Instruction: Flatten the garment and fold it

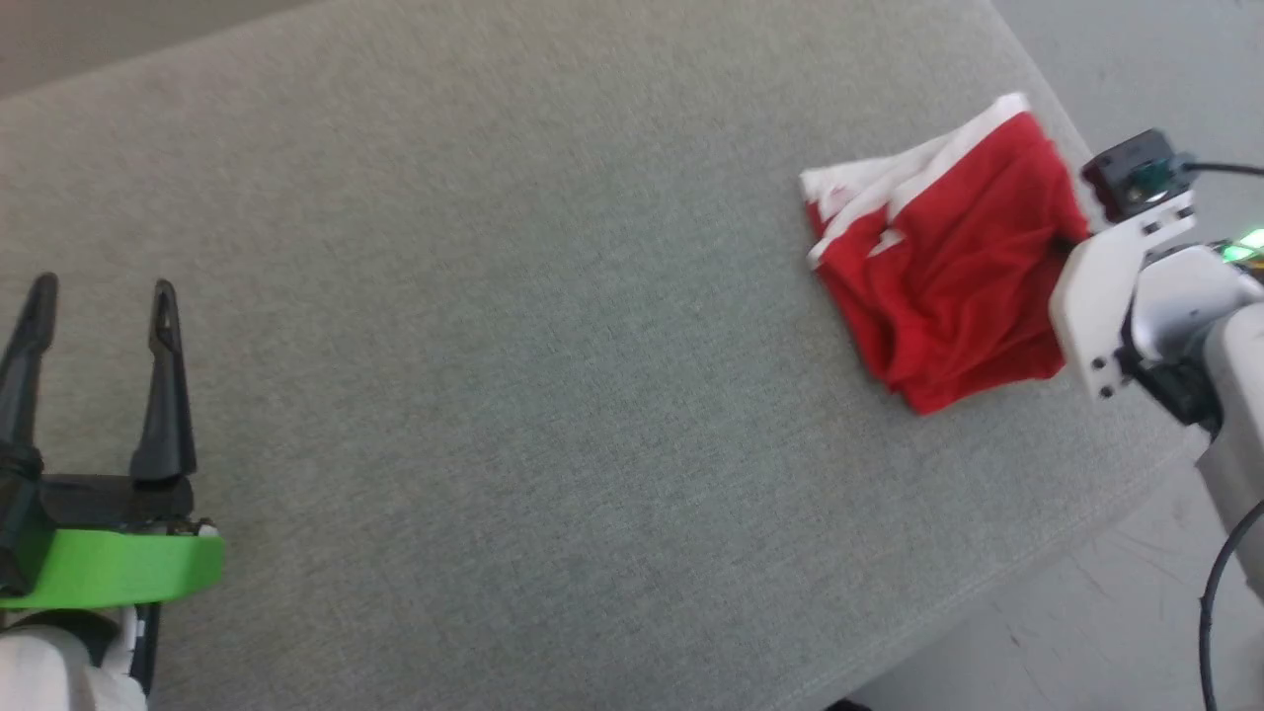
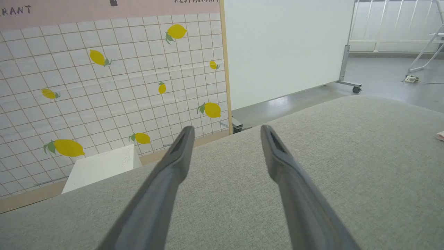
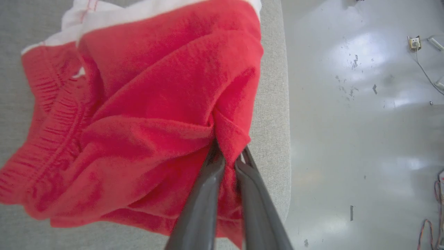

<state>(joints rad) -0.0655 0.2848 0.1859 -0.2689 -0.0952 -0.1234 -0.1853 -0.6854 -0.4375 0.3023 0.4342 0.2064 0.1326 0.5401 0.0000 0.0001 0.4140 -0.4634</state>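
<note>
The garment (image 1: 948, 267) lies crumpled at the far right of the grey upholstered surface (image 1: 513, 375), red with a white band along its upper edge. In the right wrist view the garment (image 3: 149, 104) bunches into a pinched fold where my right gripper (image 3: 229, 153) is shut on it, close to the surface's edge. In the head view the right gripper (image 1: 1068, 243) meets the cloth's right side, its fingers mostly hidden by the white wrist. My left gripper (image 1: 99, 291) stands open at the lower left, far from the garment; its fingers (image 2: 173, 163) hold nothing above bare upholstery.
The surface's right edge (image 3: 274, 114) drops to a glossy grey floor (image 3: 364, 121) just beside the garment. Beyond the far edge are a lemon-patterned tiled wall (image 2: 104, 86), a white box (image 2: 100, 166) and a white wheeled partition (image 2: 284, 48). A black cable (image 1: 1220, 592) hangs by the right arm.
</note>
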